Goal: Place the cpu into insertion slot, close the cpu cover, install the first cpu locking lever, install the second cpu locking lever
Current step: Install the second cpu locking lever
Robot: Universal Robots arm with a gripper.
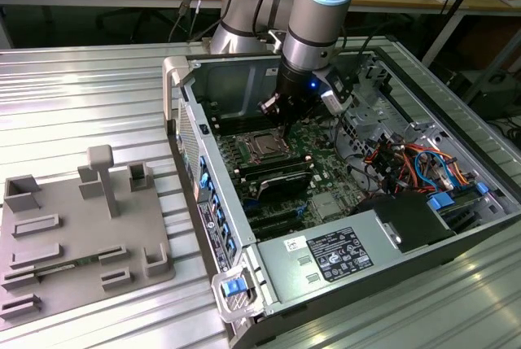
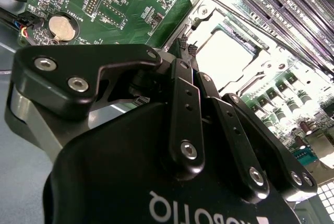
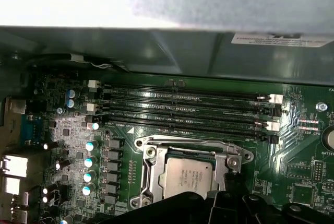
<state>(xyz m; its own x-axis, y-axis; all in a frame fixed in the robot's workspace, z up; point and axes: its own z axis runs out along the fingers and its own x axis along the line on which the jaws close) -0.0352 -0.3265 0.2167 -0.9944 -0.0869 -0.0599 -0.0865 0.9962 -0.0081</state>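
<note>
The cpu point(image 1: 266, 146) lies flat in the insertion slot point(image 3: 147, 152) on the green board, its silver top showing in both wrist views point(image 2: 229, 57) point(image 3: 189, 178). The cpu cover point(image 3: 157, 174) is down around it, framing the chip through its window. A thin metal lever point(image 3: 193, 142) runs along the socket edge beside the memory slots. My gripper point(image 2: 187, 46) is shut, its two black fingertips pressed together just off the socket's corner, with nothing seen between them. From the exterior view the gripper point(image 1: 273, 109) hangs right behind the socket, close above the board.
Long black memory slots point(image 3: 182, 104) lie beside the socket. A coin battery point(image 2: 61, 27) sits on the board near the fingers. The grey power supply point(image 1: 334, 255) fills the case front, with coloured cables point(image 1: 407, 162) at the exterior view's right. A grey fixture plate point(image 1: 73, 227) rests outside the case.
</note>
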